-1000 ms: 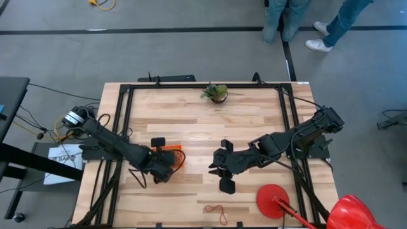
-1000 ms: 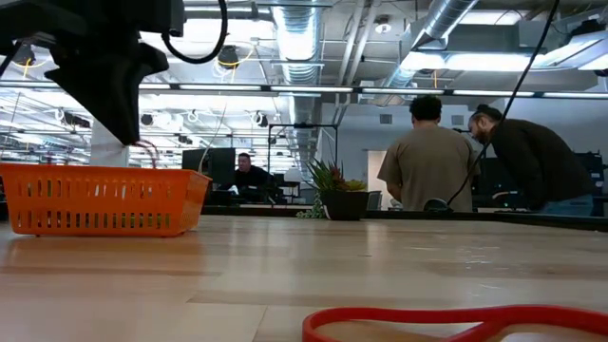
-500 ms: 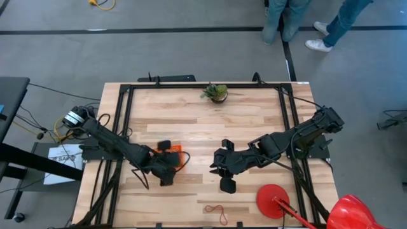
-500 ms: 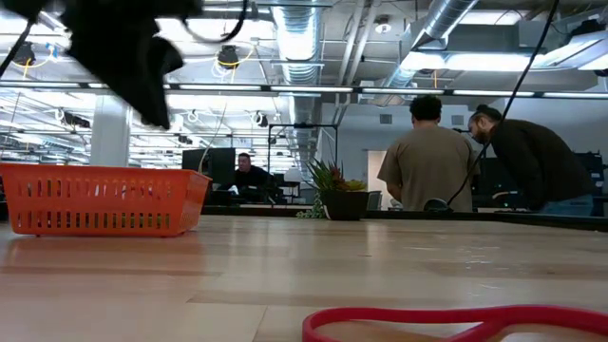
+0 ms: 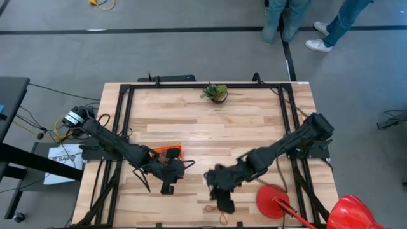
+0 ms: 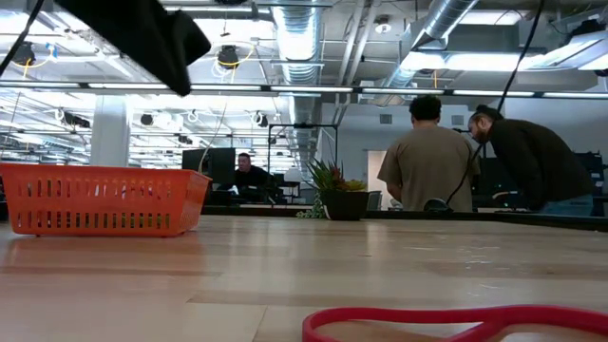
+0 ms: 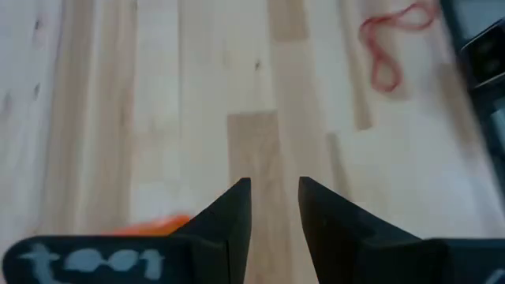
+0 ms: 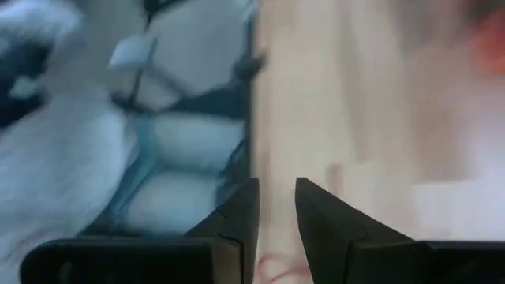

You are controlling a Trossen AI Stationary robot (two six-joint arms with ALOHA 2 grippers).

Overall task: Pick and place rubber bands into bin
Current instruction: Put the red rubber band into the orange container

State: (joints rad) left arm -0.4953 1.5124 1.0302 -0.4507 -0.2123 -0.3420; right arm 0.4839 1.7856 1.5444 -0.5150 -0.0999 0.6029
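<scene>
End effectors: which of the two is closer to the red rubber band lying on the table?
The right end effector, almost above the red rubber band; the left end effector is farther off, near the orange bin.

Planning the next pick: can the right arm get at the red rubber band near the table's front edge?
Probably yes: the right gripper hovers beside the red rubber band on bare table, with nothing between them.

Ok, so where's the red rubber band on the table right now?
In the high view the red rubber band lies near the table's front edge, just below the right gripper and left of the flat red disc.
</scene>
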